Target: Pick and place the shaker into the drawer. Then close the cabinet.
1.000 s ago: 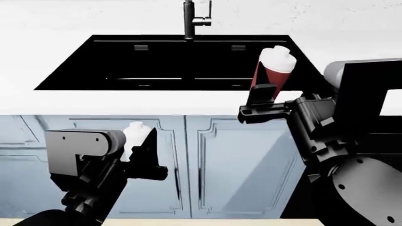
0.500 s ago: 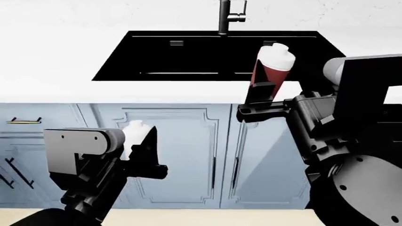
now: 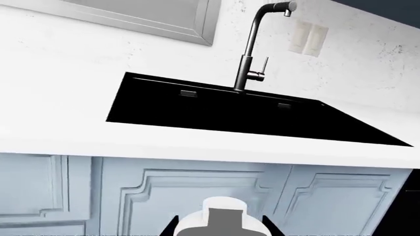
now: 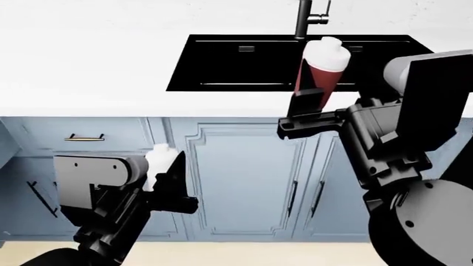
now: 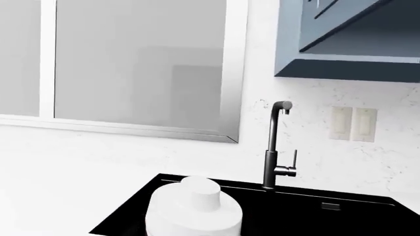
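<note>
Far left, high on the cabinet run: a drawer front (image 4: 81, 134) with a small brass handle, sitting flush with its neighbours. Judgement: if this is the target drawer, it is not yet open. No open drawer shows in any view.

Left gripper (image 4: 166, 177), low and near, in front of the cabinet doors: a white rounded cap (image 4: 158, 160) sits between its dark fingers. The left wrist view shows the same white cap (image 3: 222, 221) framed by the fingers. The body below the cap is partly hidden, but the object is a small white bottle, and the fingers hold it.

Centre: black sink (image 4: 221, 72) set in the white countertop (image 4: 81, 66), dark faucet (image 4: 304, 19) behind it.

Right of centre: right gripper (image 4: 310, 111) holds the shaker (image 4: 319, 69) clear above the counter edge, in front of the sink's right part. Fingers are closed on the lower dark red body; the bottle leans slightly, white cap uppermost. The right wrist view shows only the cap (image 5: 194, 206).

Handling, as judgement: small, rigid and probably light; smooth, so likely slippery. The body narrows toward the base, so a low hold could let it pivot or creep. A hold nearer mid-body, below the cap shoulder, looks safer. Fragility is unknown, so it should be set down gently, not dropped.
</note>
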